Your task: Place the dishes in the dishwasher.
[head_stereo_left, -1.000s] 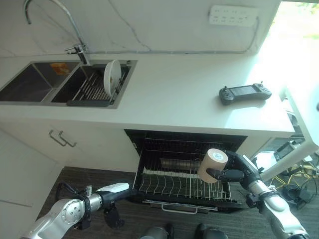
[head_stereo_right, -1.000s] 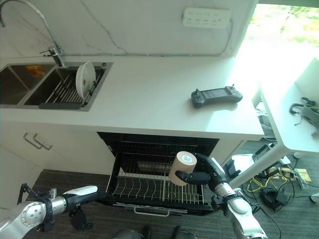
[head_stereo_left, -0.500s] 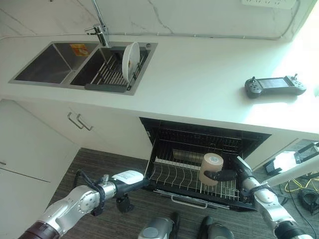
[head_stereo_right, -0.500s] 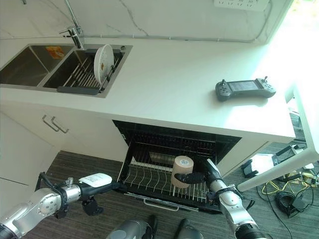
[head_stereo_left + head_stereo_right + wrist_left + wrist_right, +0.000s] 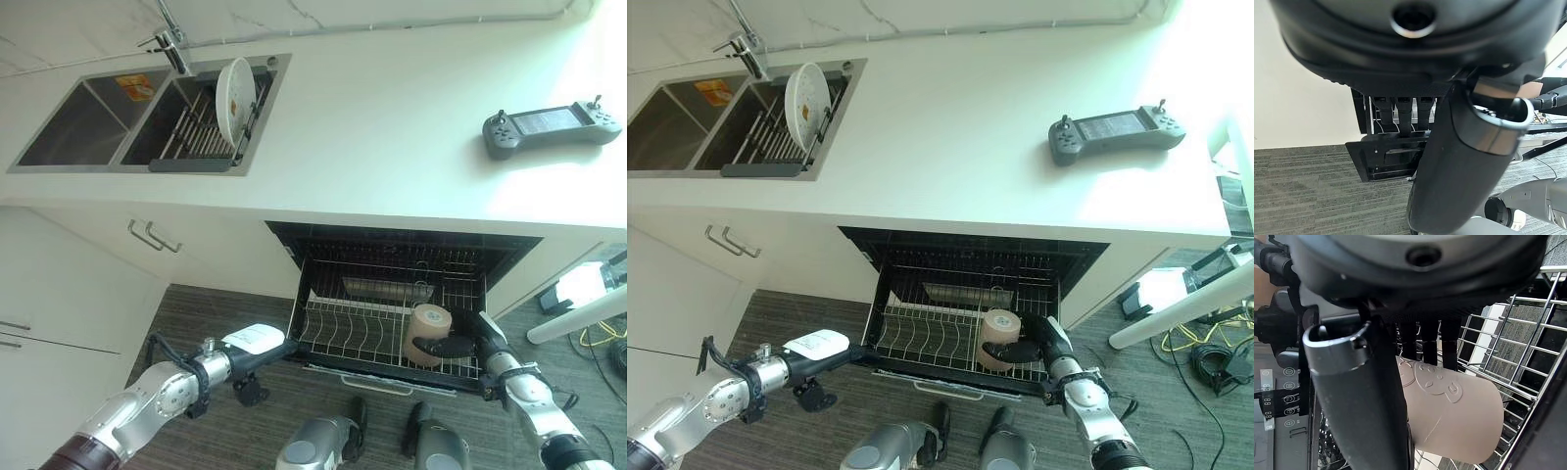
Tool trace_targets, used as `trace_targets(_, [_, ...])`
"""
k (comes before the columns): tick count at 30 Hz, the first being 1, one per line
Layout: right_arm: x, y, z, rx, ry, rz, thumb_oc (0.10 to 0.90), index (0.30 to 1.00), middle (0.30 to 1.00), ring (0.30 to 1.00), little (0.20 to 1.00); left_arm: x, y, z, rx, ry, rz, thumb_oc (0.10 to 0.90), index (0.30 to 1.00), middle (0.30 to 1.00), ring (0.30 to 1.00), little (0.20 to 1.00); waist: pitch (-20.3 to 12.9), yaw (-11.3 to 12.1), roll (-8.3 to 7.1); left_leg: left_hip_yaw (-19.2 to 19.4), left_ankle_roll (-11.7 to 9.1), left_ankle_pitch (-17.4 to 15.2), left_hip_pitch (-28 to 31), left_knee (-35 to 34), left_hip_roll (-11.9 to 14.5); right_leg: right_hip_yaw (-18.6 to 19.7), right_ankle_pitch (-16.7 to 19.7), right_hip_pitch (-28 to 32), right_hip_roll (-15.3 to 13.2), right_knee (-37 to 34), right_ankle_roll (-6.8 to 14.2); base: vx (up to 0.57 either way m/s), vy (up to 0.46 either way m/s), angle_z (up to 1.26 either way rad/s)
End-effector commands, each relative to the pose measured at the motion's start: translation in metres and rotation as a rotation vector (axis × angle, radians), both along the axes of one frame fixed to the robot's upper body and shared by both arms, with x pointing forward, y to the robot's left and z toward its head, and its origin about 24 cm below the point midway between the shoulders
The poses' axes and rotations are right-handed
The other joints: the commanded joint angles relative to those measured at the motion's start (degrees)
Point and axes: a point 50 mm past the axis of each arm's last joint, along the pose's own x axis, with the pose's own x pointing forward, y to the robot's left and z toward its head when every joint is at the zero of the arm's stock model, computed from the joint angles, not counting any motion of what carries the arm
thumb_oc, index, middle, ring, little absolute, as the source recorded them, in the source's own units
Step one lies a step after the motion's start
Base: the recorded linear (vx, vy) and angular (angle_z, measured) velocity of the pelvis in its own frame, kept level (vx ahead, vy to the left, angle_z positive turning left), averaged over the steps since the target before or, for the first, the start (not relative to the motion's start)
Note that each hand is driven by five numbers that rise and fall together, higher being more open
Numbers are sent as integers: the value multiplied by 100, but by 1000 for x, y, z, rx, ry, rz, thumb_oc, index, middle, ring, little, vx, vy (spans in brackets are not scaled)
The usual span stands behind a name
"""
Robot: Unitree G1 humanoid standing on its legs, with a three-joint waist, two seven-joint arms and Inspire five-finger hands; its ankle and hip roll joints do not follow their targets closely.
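Right wrist view: the right hand (image 5: 1366,396) is seen curled round a beige cup (image 5: 1449,416), thumb on one side and fingers on the other, so the cup is clamped between them. From the head cameras the cup is seen held low inside the pulled-out dishwasher rack (image 5: 362,338), at its right end, tilted with its round base turned up toward the camera; whether it rests on the wires cannot be told. A metal tray (image 5: 382,290) is seen lying at the back of the rack.

The left hand (image 5: 1400,115) is seen at the front left corner of the open dishwasher door (image 5: 1383,159), its fingers spread wide open.

Above the dishwasher a white countertop (image 5: 392,147) is seen, on which a dark handheld controller (image 5: 552,127) lies at the right. At the left a double sink (image 5: 88,122) is set into the counter, and a white plate (image 5: 235,100) is stood on edge in a drying rack (image 5: 196,137) in its right basin, beside the faucet (image 5: 171,44).
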Motion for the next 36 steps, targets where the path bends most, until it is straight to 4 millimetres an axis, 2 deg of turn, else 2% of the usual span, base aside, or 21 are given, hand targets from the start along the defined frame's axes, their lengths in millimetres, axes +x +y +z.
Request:
trace_targets(1, [18,-31,28,-112,-88,-71,400,300,300,300,300,1,-19,4,-111,-41,-18,800,900,900,900,900,-69,-29,60,387,-193,-284,-363,414,494,359,-735,97,142,241,117,-88,56,-6])
trace_targets(5, [16,-35,21,-170,-59,-93,400,300,300,300,300,5,-22,5,-121,-71,-23,800,900,900,900,900,47,-53,165,414,-201,-290,-482,414,471,393,-733,-37,120,251,106,-82,43,-4])
trace_targets(6, [13,-36,19,-183,-50,-107,800,900,900,900,900,5,-22,3,-123,-75,-21,800,900,900,900,900,55,-67,172,424,-212,-296,-495,414,476,395,-734,-59,122,255,112,-46,33,-3])
trace_targets(8, [14,-36,19,-191,-66,-122,800,900,900,900,900,6,-25,4,-132,-83,-18,800,900,900,900,900,86,-81,193,419,-196,-308,-515,414,471,422,-749,-97,127,269,87,-33,35,-6])
trace_targets(16, [27,-23,58,-192,-390,-179,800,900,900,900,900,4,-27,-10,-144,-92,7,800,900,900,900,900,167,-150,212,460,-181,-327,-610,414,484,484,-820,-291,122,412,74,-11,10,-3])
trace_targets(20, [27,-17,78,-194,-538,-189,800,900,900,900,900,2,-28,-18,-156,-97,24,800,900,900,900,900,183,-213,222,489,-184,-336,-631,414,501,515,-850,-351,117,451,63,1,17,-1])
trace_targets(25, [25,-16,94,-205,-658,-229,800,900,900,900,900,2,-30,-25,-159,-104,30,800,900,900,900,900,223,-258,219,511,-176,-344,-671,414,494,555,-883,-455,92,538,56,0,0,0])
trace_targets(27, [22,-18,104,-172,-723,-277,800,900,900,900,900,1,-28,-30,-159,-107,38,800,900,900,900,900,240,-283,204,518,-169,-358,-685,414,494,575,-899,-492,92,565,49,0,0,0])
trace_targets(31, [19,-19,111,-113,-782,-312,800,900,900,900,900,1,-28,-32,-159,-112,46,800,900,900,900,900,249,-304,188,528,-160,-372,-708,414,505,588,-905,-524,105,568,45,0,0,0])
trace_targets(36, [14,-13,129,38,-909,-308,800,900,900,900,900,-1,-26,-36,-156,-116,70,800,900,900,900,900,284,-338,156,522,-155,-378,-722,414,515,609,-930,-546,122,590,39,-1,-4,-1])
